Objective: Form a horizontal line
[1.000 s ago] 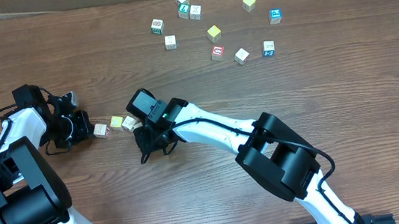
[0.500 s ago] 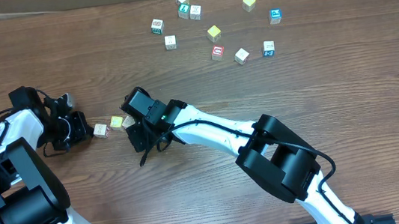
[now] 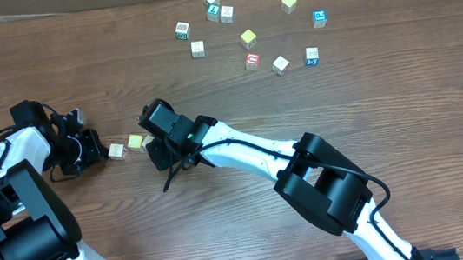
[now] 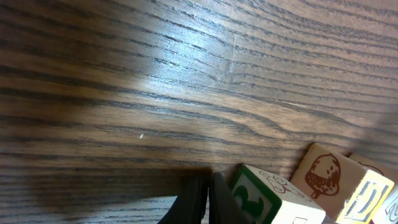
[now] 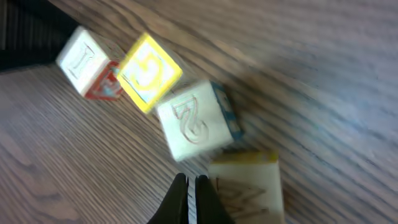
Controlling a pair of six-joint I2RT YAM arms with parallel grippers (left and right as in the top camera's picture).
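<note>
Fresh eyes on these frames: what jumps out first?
Both arms crowd a short row of cubes left of centre in the overhead view. It lies between the left pincer and the right pincer, both shut and holding nothing. A loose scatter of cubes lies farther back, at top centre.

overhead view is evenly lit and sharp. left wrist view has pale glare on the table (image 4: 186,43), shadow at left. right wrist view is smeared, perhaps motion blur, cubes (image 5: 193,127) soft.
</note>
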